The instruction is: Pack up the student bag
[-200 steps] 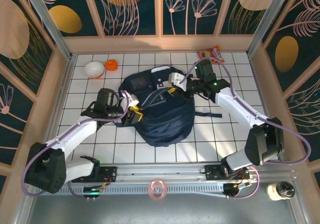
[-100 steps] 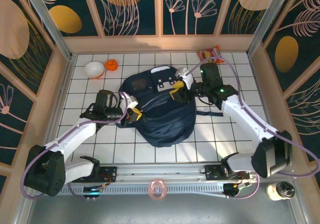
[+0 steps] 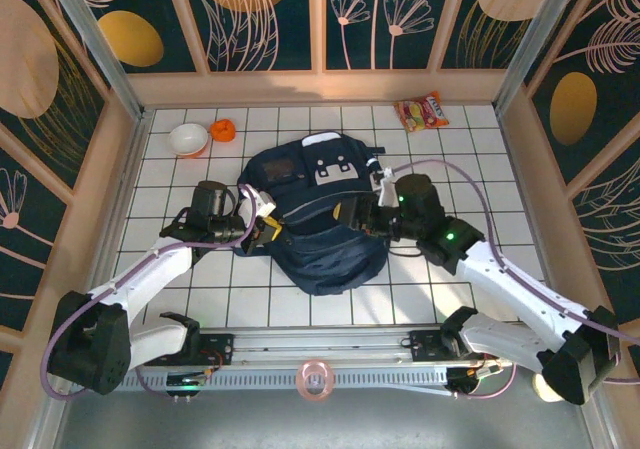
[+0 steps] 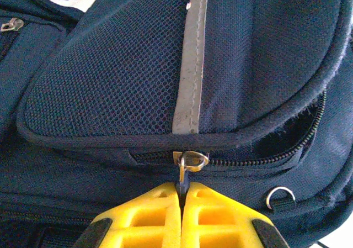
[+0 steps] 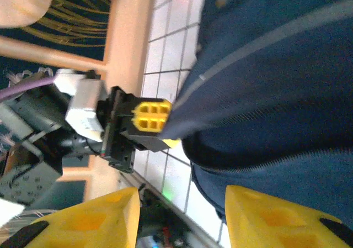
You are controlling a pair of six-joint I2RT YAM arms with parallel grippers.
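A white bowl [image 3: 188, 139] and a small orange object [image 3: 223, 129] sit well beyond the left claw [image 3: 268, 231], off to its left near the back wall. That claw is at the left edge of the student bag [image 3: 315, 239]. Its yellow fingers [image 4: 149, 209] are pressed tight together on the metal zipper pull [image 4: 190, 161].

In the left wrist view the pull's ring stands just ahead of the fingertips, on the zip track under the rim of a mesh-textured panel. A grey stripe [image 4: 190, 66] runs straight away from the claw across that panel. A small metal ring [image 4: 280, 197] lies on the fabric just to the claw's right.

The bag lies flat on the tiled table [image 3: 450, 169] between the two claws, its grey-white patch on the far side.

The right claw [image 3: 357, 214] hangs at the bag's right side, its fingers [image 5: 276, 220] parted roughly halfway with nothing between them. In its wrist view navy fabric spreads ahead and to the right, and the left claw shows ahead of it at the bag's far edge.

A snack packet [image 3: 421, 112] lies well beyond the right claw, by the back wall.
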